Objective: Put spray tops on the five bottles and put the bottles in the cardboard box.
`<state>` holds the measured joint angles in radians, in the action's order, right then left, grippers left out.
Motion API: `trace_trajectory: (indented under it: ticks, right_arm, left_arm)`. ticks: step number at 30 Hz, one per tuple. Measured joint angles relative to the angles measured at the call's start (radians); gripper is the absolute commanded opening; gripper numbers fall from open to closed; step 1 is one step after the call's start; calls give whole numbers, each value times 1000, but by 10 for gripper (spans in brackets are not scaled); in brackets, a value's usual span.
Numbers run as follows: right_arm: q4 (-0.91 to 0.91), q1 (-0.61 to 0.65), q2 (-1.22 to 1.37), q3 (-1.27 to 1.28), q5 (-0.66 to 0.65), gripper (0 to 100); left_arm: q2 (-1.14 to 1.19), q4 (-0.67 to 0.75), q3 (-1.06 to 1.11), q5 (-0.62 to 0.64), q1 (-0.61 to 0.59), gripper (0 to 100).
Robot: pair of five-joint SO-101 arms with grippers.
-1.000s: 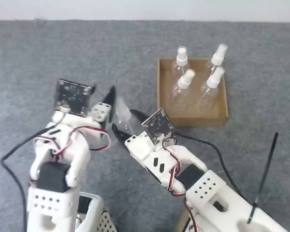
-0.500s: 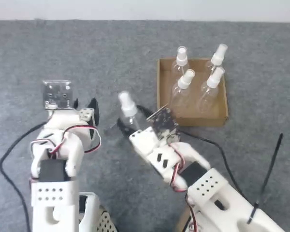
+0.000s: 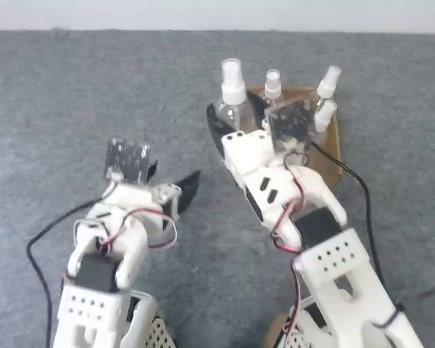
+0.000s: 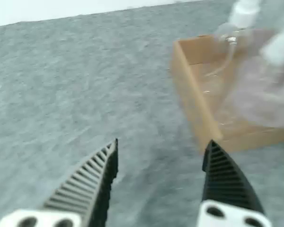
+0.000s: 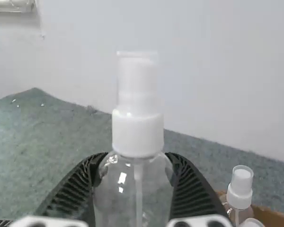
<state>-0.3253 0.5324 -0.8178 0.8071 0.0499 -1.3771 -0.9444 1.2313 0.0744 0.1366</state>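
**Right gripper (image 5: 137, 163).** Its ribbed black fingers (image 5: 73, 189) pinch a clear, round plastic bottle (image 5: 132, 194) from both sides at the shoulder. The bottle's white spray top (image 5: 137, 118) rises above the fingertips. In the high view the bottle is upright at the left rim of the shallow brown cardboard box (image 3: 333, 156), near the box's far corner. Other capped bottles (image 3: 273, 83) stand inside the box.

**Left gripper (image 4: 163, 144).** Its serrated, pointed black fingers are spread wide with nothing between them. The gripper is above the coarse grey carpet (image 3: 94, 87), left of the box and apart from it.
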Motion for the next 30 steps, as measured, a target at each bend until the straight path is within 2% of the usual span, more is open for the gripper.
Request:
trace_trajectory:
  ticks: [5, 9, 14, 23, 30]
  right_arm:
    - [-74, 114, 158, -92, 0, 6]
    - [-127, 183, 206, -150, 0, 6]
    - [-241, 198, 206, -190, 0, 6]
    - [-394, 198, 129, -190, -29, 6]
    - [-431, 195, 81, -190, -58, 6]
  left_arm:
    - [-264, -5, 124, 0, 29, 282]
    - [-379, -5, 157, -11, 28, 281]
    - [-374, 12, 164, -17, 32, 280]
    - [-215, 87, 166, -17, 32, 280]
    - [-206, 92, 166, -17, 32, 280]
